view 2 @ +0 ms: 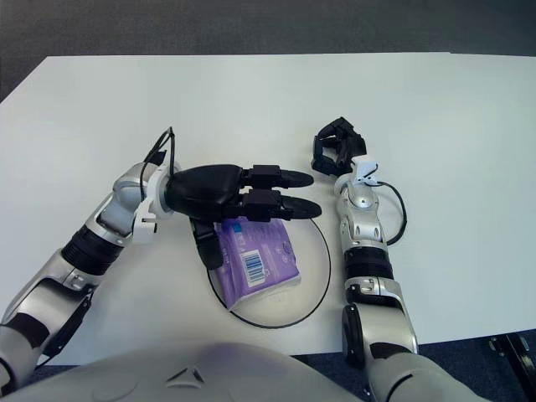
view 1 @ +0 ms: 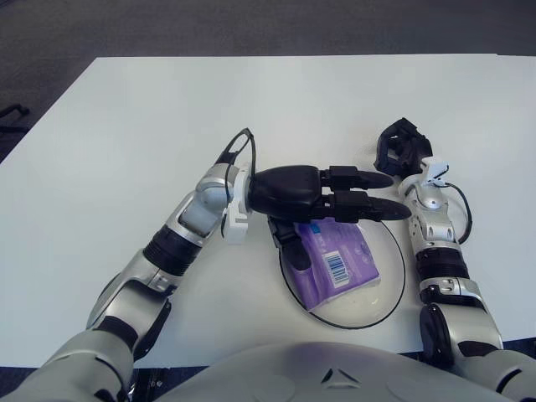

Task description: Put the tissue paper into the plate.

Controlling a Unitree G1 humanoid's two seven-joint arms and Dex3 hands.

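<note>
With the tissue pack (view 1: 335, 261) lying in the plate (view 1: 394, 293) beneath the left hand (view 1: 314, 197), fingers released, a low withdrawal might drag it out.

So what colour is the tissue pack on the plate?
Purple, with a white barcode label; the tissue pack shows best in the right eye view.

The left black three-fingered robot hand (view 1: 322, 197) reaches across with fingers extended and spread, holding nothing, while the right black robot hand (view 1: 403, 146) sits curled.
</note>
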